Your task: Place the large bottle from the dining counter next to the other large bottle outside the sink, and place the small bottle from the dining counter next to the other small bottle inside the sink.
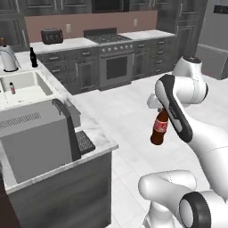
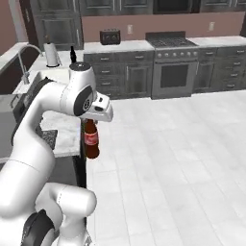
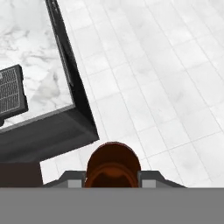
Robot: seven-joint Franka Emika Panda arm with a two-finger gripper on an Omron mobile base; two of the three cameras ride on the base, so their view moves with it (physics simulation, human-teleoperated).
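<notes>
While the large bottle [image 1: 159, 128] hangs upright in mid-air over the pale tiled floor [image 1: 133, 116], its neck is clamped in the gripper [image 1: 161, 108], whose two fingers close on either side of it just below the cap. In the right base view the same bottle [image 2: 91, 140] hangs beneath the white hand, its red label band facing the camera, just beside the dark corner of the marbled counter [image 2: 65, 137]. The hand view looks straight down the brown shoulder of the bottle [image 3: 113, 165], held between the finger tips, with tiles below and the counter's corner to the upper left. Well apart from the held bottle, the sink [image 1: 27, 87] lies sunk in the marbled top at the left of the left base view. A small pink-red bottle [image 1: 12, 88] stands upright inside the basin near its left wall. The other large bottle [image 1: 33, 58] stands upright outside the basin, on the countertop behind it. A grey boxy appliance [image 1: 38, 138] occupies the near end of that counter. A stove [image 1: 115, 60] and a toaster [image 1: 51, 36] line the far wall.
</notes>
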